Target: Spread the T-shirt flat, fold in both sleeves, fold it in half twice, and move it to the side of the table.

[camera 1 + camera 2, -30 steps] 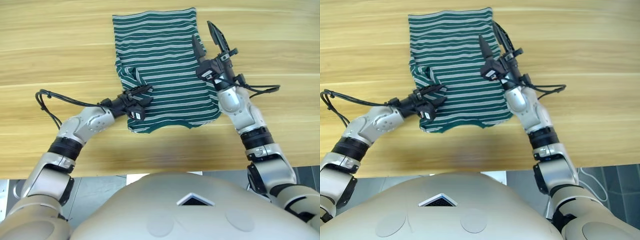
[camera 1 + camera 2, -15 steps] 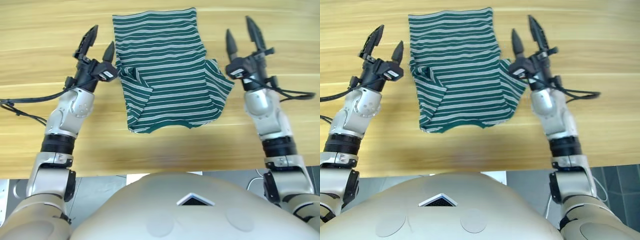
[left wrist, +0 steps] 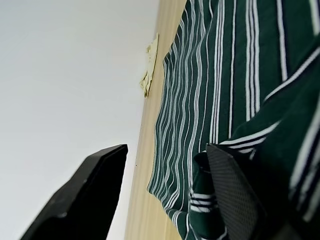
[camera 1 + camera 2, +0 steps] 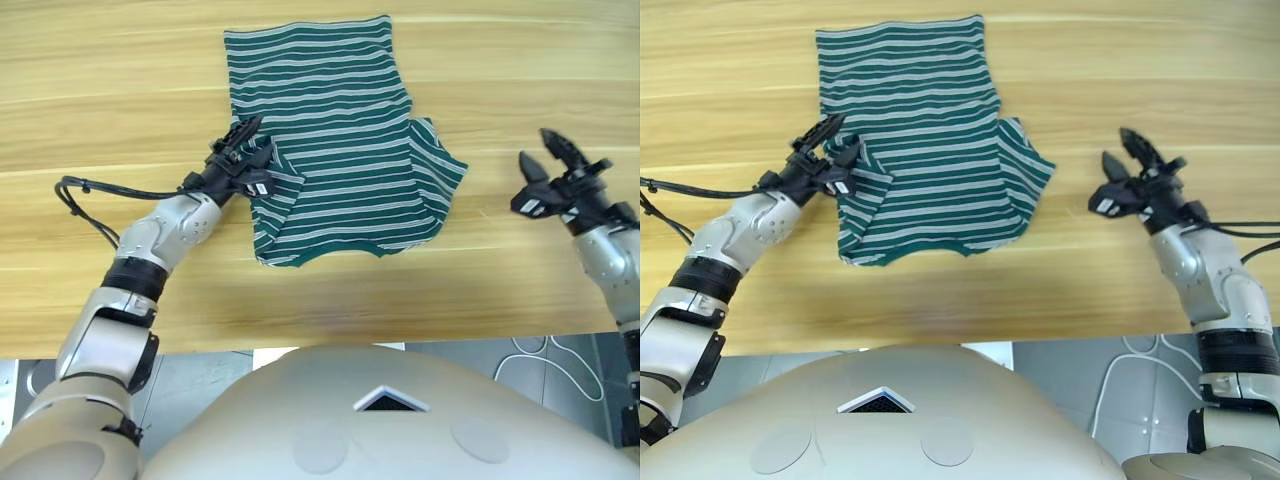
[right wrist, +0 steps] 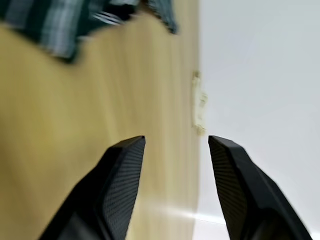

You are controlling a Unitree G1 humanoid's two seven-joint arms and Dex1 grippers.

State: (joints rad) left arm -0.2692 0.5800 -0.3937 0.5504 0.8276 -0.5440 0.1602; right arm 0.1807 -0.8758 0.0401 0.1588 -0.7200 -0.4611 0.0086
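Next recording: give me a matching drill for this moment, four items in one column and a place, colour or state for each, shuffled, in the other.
1. left gripper
2. right gripper
3. T-shirt
4. table

A. light wood
B. open, at the T-shirt's left edge
C. green with pale stripes
D. open, over bare wood, apart from the T-shirt

Pairs: 1-B, 2-D, 3-C, 4-A

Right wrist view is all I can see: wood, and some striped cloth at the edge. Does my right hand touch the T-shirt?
Observer: No. The right hand is open over bare table, apart from the T-shirt.
Operator: And where is the left hand?
Observer: The left hand is open at the T-shirt's left edge, by a bunched fold.
Operator: Is the right sleeve folded in?
Observer: No, the right sleeve sticks out sideways.
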